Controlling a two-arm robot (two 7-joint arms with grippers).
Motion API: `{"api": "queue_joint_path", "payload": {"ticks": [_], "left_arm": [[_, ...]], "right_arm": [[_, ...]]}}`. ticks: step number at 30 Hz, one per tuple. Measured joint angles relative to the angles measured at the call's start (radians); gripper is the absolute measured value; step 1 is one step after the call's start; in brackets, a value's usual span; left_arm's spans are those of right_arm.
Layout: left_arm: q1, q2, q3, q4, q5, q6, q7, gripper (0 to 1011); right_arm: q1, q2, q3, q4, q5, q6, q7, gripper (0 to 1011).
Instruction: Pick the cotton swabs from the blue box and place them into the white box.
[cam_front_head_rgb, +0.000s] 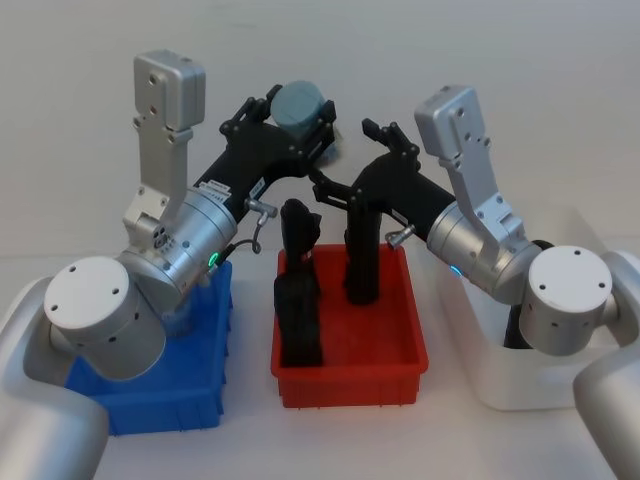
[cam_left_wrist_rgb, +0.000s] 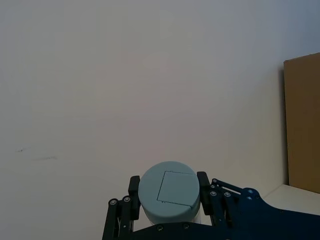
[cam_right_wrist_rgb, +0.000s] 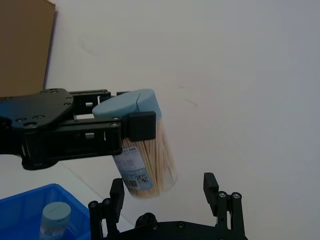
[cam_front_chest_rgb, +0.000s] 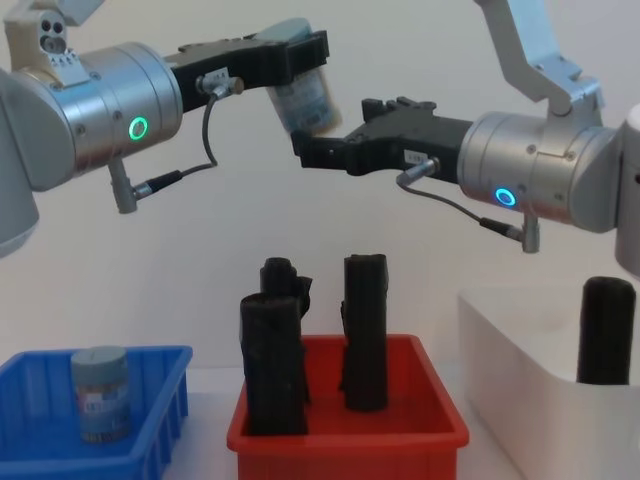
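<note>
- The white box (cam_front_head_rgb: 560, 385) stands on the desk at the robot's right, well apart from the blue one, with a black roll (cam_front_chest_rgb: 607, 330) already upright inside it.
- The red bin (cam_front_head_rgb: 350, 365) sits between the two boxes and holds several tall black rolls (cam_front_chest_rgb: 365, 330); it is not part of the job.
- The blue box (cam_front_head_rgb: 160, 400) is on the left, largely under the left arm; one tub of cotton swabs (cam_front_chest_rgb: 100, 392) stands upright in it.
- The left claw (cam_front_chest_rgb: 300, 50) is raised high above the red bin, clamped on another tub of cotton swabs (cam_right_wrist_rgb: 145, 150) — its pads grip near the lid end, and the tub's long axis hangs tilted, base down and toward the right arm.
- The right claw (cam_right_wrist_rgb: 165, 192) is held just beside and below that tub, fingers (cam_right_wrist_rgb: 211, 186) apart, with the tub's base lying close to the gap between them.
- The relation that matters: the held tub lies directly ahead of the right claw, its free lower end pointing into the open fingers. This looks like a mid-air handover, since the right arm is the nearer one to the white box.
- For the next move, I judge the right claw must close around the lower body before the left lets go — a tilted, smooth tub could slip.
</note>
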Motion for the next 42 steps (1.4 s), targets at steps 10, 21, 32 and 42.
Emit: {"api": "queue_joint_path", "payload": {"ticks": [10,21,32,42], "left_arm": [[-0.005,-0.003,0.004,0.009,0.0,0.009,-0.022,689],[-0.01,-0.007,0.009,0.014,0.004,0.014,-0.034,689],[-0.011,-0.008,0.013,0.015,0.009,0.017,-0.035,689],[-0.011,-0.008,0.014,0.013,0.012,0.02,-0.028,689]], "right_arm": [[0.009,0.003,-0.004,-0.009,-0.027,0.007,0.026,1002],[0.034,0.005,-0.008,0.006,-0.098,-0.004,0.055,1002],[0.057,0.002,-0.018,0.03,-0.166,-0.035,0.06,1002],[0.066,0.0,-0.023,0.04,-0.195,-0.049,0.058,846]]}}
